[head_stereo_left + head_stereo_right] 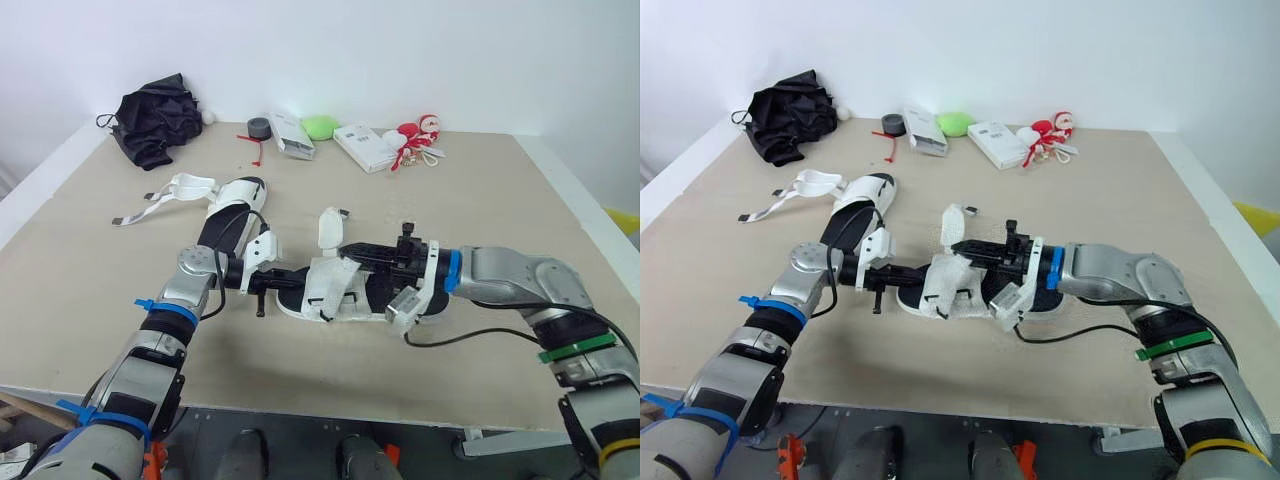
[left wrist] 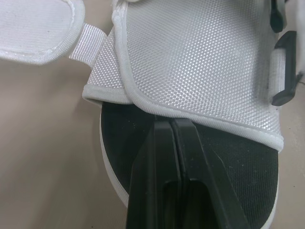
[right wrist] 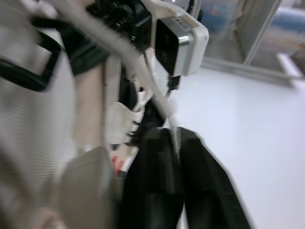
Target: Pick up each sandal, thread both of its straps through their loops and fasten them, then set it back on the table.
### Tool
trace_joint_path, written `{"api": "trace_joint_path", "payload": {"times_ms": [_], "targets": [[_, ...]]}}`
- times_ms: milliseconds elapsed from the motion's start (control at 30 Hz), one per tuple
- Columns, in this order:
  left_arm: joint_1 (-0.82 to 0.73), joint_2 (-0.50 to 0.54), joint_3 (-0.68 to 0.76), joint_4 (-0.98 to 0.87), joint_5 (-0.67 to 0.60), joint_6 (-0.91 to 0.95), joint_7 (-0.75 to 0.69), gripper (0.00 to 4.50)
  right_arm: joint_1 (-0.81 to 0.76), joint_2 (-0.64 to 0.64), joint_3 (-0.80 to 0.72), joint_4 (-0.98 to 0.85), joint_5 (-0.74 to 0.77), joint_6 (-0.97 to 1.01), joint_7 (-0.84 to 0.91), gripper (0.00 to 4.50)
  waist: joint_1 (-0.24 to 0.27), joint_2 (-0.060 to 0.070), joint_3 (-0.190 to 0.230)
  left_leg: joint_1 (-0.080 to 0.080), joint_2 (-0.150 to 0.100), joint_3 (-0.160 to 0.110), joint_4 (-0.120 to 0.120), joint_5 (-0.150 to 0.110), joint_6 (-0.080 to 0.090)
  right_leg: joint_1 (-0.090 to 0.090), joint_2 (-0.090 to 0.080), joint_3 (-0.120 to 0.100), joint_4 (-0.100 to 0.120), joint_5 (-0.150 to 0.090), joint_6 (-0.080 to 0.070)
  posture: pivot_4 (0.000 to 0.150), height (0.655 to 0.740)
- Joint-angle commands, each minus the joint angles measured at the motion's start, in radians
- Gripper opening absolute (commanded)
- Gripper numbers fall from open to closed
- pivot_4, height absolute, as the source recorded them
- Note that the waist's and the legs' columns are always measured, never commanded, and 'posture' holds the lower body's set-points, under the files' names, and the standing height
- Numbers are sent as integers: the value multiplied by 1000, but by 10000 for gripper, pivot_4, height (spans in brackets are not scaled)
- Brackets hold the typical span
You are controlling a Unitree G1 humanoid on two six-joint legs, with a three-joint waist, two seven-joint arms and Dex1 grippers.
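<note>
The near sandal (image 1: 335, 292) lay on its sole at the middle of the counter (image 1: 500, 200), between the two arms; its black footbed (image 2: 228, 152) faced up and one white flap (image 1: 330, 228) stood upright above it. The left claw (image 2: 171, 125) had its fingers pressed flat together with nothing seen between them; the tips rested on the footbed, tucked just under the hemmed edge of a white mesh flap (image 2: 200, 62). The right claw (image 3: 174, 137) reached in over the sandal from the other end; its two fingers stood narrow, nipped on a thin white strap (image 3: 159, 102) that ran up from between them. The far sandal (image 1: 228, 212) sat farther back on the robot's left, apart from both claws, its straps (image 1: 165, 195) splayed loose onto the counter. Along the back edge lay a black cloth (image 1: 155, 125), a grey tape roll (image 1: 259, 127), two white boxes (image 1: 292, 135), a green lump (image 1: 320, 126) and a red-and-white toy (image 1: 418, 135).
</note>
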Motion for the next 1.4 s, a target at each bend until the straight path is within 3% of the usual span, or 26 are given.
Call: {"api": "trace_joint_path", "payload": {"times_ms": [33,67,300,400,533,767,967,1033,1167,1400], "targets": [[43,-3,-65,70,84,20,8,0,0,-35,43,-52,162,63,178,20949,-1,0,0,1,0,0,0,0,0,1,0,1,0,0,0,1500,7322],[42,-4,-65,71,84,19,7,0,12,-65,62,-68,200,101,262,25852,-1,0,0,2,0,0,0,0,0,2,0,1,0,0,0,1500,7322],[40,-4,-67,76,85,14,4,0,31,-149,-2,-133,414,252,450,25852,-1,0,0,3,0,1,0,0,1,2,-1,1,0,0,0,1500,7322],[39,1,-79,70,96,-7,-6,0,65,-199,-53,-225,616,439,576,25852,1,0,0,2,0,1,0,0,1,2,-1,1,0,0,0,1500,7322],[20,15,-119,73,143,-83,-12,0,254,-353,-145,-507,999,860,758,25852,8,0,0,1,0,0,-2,0,1,2,-1,0,0,-2,0,1500,7322],[4,1,-125,84,148,-105,-27,0,521,-475,-340,-692,1206,1208,842,25852,5,0,0,3,1,1,-4,-1,0,1,-2,-2,-1,-5,-2,1500,7322],[8,-2,-124,85,149,-106,-34,0,665,-481,-548,-796,1522,1611,837,25852,7,-1,-1,2,-1,4,-3,-2,0,4,-6,-3,-1,-7,0,1500,7322],[12,-1,-123,81,149,-105,-36,0,686,-444,-510,-882,1537,1684,753,25852,7,-1,-1,2,-1,3,-4,-2,0,5,-6,-4,-1,-8,1,1500,7322],[20,3,-131,68,159,-115,-39,0,690,-388,-378,-999,1430,1747,630,25852,6,-1,-1,2,0,-1,-4,-3,-1,2,-4,-7,-1,-10,0,1500,7322],[29,18,-161,49,196,-161,-37,0,533,-272,-197,-1000,1298,1859,493,25852,4,-4,-2,2,0,1,-4,-3,-2,1,-5,-6,-2,-10,0,1500,7322]]}}
